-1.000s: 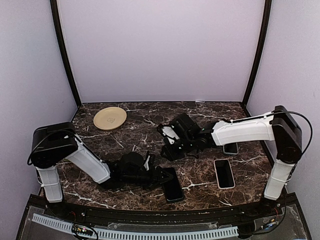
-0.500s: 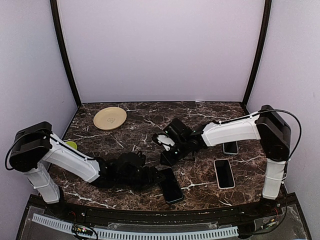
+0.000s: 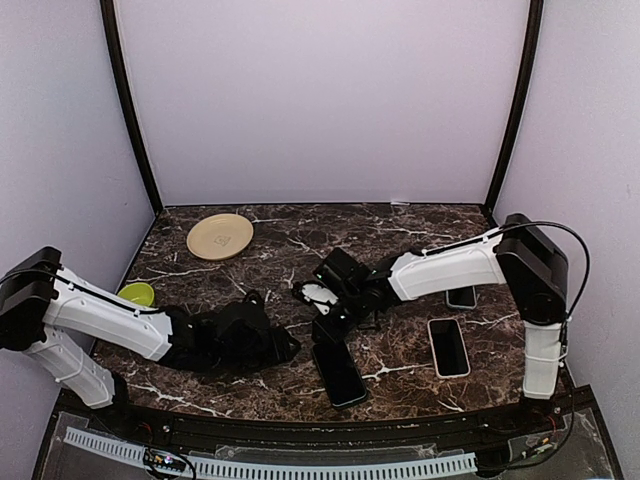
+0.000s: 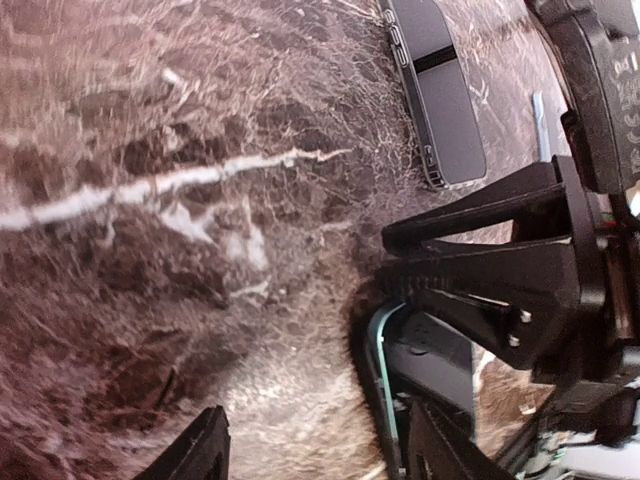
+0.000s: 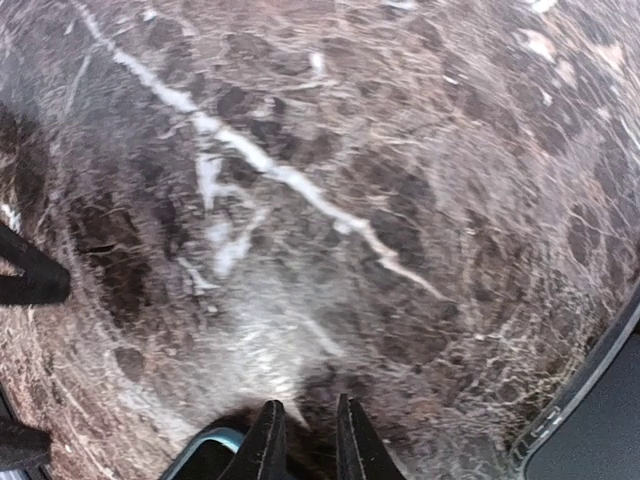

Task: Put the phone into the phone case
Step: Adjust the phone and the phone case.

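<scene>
The left gripper [image 4: 320, 455] has backed off toward its own side of the desk [image 3: 400, 235], away from the teal-edged phone [image 3: 338, 372] it was working at a second ago. Its jaws stand wide with nothing between them. The right gripper [image 5: 305, 415] has swung in and down to that phone's far end and narrowed to a slit. Whether it pinches the rim, I cannot tell. The phone lies flat near the front edge, well apart from the pale-rimmed phone [image 3: 448, 347] to its right. This looks like fitting the phone into its case, with the right arm now at the far end.
</scene>
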